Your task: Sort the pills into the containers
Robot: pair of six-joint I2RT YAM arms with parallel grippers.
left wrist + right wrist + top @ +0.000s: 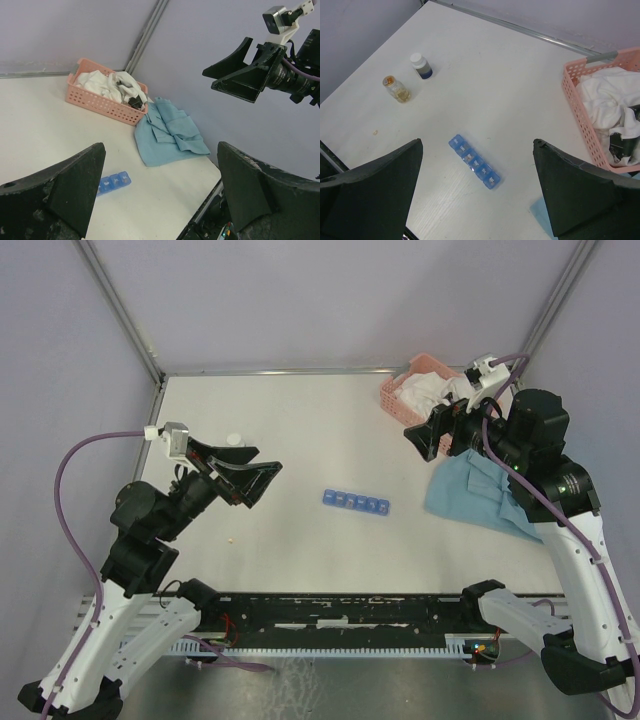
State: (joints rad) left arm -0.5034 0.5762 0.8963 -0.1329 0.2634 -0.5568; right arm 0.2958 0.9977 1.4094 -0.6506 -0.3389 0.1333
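Observation:
The containers, a blue strip [357, 503] of small lidded compartments, lie mid-table with lids down; they also show in the right wrist view [474, 161] and the left wrist view [114, 182]. Pale patches show through the lids. One loose pill [233, 538] lies on the table left of the strip, also seen as a pill [375, 132] in the right wrist view. My left gripper [262, 465] hangs open and empty above the table, left of the strip. My right gripper [420, 440] hangs open and empty up to the right of it.
A white-capped bottle [421, 65] and a clear bottle [396, 88] holding orange pills stand at the far left. A pink basket [405, 390] of white cloth sits at the back right, with a blue cloth [480, 495] lying in front of it.

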